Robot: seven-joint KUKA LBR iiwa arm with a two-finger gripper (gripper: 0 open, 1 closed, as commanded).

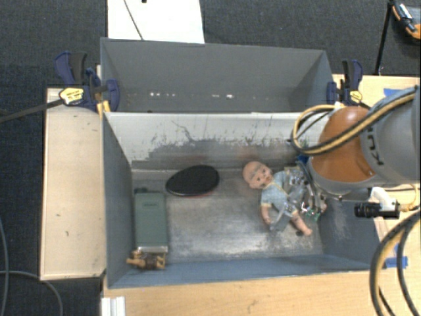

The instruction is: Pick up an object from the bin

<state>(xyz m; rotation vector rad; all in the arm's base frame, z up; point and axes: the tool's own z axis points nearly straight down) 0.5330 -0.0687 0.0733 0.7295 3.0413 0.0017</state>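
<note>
Hand (301,204) of the arm hung low over the body of a small plastic baby doll (268,188) with a bare head and pale blue clothes, which lay on the floor of the grey metal bin (210,78). Whether the hand was wide, narrow or gripping could not be told. Just left of the doll's head lay a flat black oval disc (192,180). Farther left of the doll lay a grey-green rectangular box (150,217), with a small brown lump (146,261) at its near end.
</note>
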